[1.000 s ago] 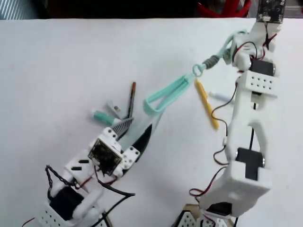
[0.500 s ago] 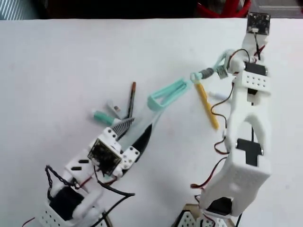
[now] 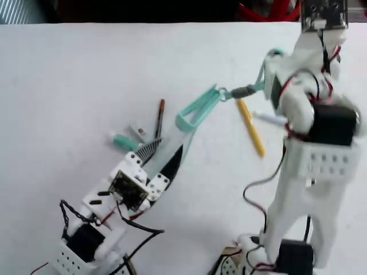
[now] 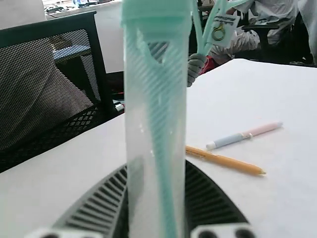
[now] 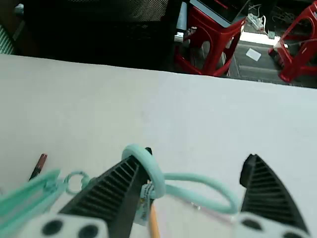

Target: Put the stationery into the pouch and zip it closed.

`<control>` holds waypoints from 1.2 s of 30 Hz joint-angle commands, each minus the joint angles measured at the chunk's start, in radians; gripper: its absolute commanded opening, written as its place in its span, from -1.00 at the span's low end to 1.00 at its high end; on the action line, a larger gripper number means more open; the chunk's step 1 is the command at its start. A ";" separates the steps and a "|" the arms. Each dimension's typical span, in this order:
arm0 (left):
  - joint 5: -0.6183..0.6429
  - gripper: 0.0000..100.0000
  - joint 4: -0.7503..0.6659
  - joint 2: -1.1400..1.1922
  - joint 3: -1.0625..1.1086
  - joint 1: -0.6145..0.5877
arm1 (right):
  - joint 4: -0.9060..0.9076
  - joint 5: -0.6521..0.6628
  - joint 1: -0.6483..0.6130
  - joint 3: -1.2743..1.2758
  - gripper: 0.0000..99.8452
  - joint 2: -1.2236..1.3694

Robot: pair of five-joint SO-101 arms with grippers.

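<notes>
Meanwhile left hand (image 4: 156, 173) pinches the pouch (image 4: 156, 99); right hand (image 5: 198, 156) spread wide, strap (image 5: 157, 179) hooked on it.

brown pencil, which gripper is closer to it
Left. The left gripper, clamped on the pouch, sits right beside the brown pencil; the right gripper is far off at the pouch's strap.

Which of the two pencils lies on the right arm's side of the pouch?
The yellow pencil, lying next to the blue-and-pink pen. The dark brown pencil lies on the other side of the pouch.
</notes>
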 commanded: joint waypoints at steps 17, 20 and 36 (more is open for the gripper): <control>-0.014 -0.86 -0.103 -0.019 0.003 -0.182 | 0.211 0.301 -0.272 0.522 -0.48 -0.024; -0.012 -0.87 -0.101 -0.019 0.002 -0.182 | 0.131 0.295 -0.194 0.494 -0.48 -0.058; -0.012 -0.87 -0.103 -0.019 0.000 -0.173 | -0.271 0.336 -0.027 0.298 -0.71 0.581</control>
